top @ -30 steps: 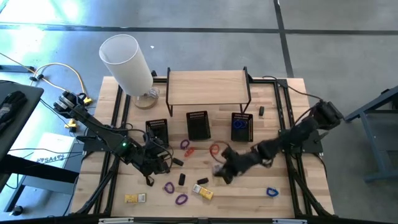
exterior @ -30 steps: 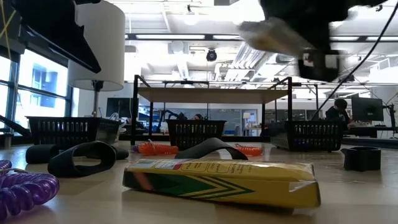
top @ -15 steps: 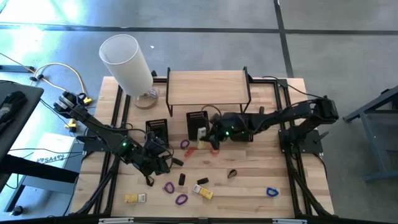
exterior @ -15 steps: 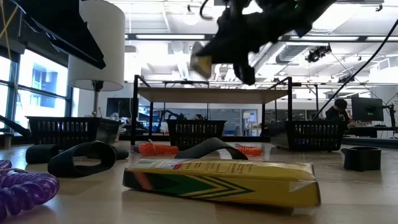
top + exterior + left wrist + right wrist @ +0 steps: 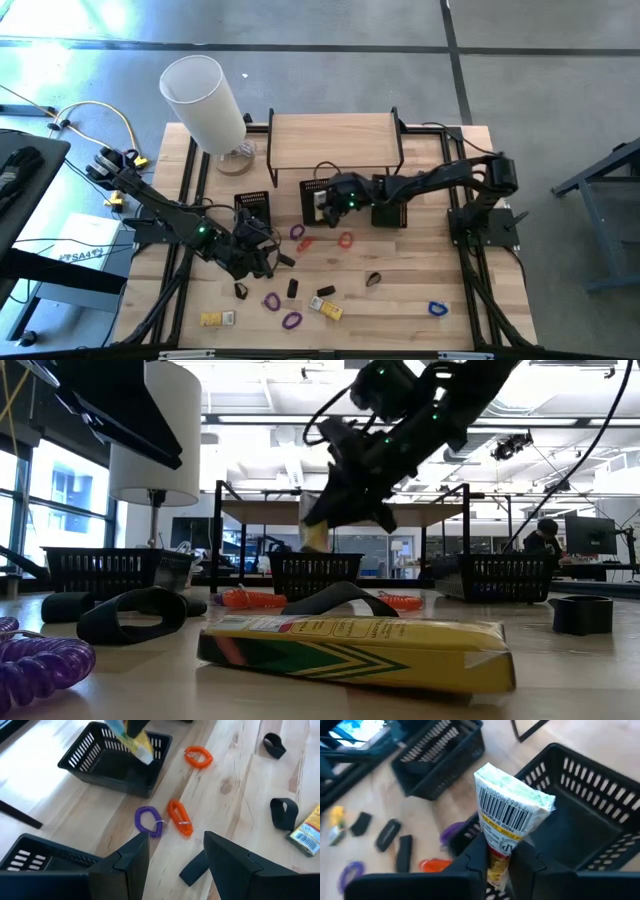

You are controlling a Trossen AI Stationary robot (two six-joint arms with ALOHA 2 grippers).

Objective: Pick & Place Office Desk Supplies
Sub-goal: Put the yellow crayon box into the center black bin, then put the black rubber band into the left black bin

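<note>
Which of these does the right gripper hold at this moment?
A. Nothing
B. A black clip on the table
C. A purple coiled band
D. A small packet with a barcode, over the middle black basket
D: in the right wrist view the right gripper pinches the barcoded packet above the middle black basket.

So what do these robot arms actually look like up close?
Both arms are dark, slim and jointed. A small green light glows on the left arm and another on the right arm. The left gripper ends in two broad, flat black fingers with angular edges, and the right gripper has the same blocky black fingers. A thin black cable loops off the right arm.
</note>
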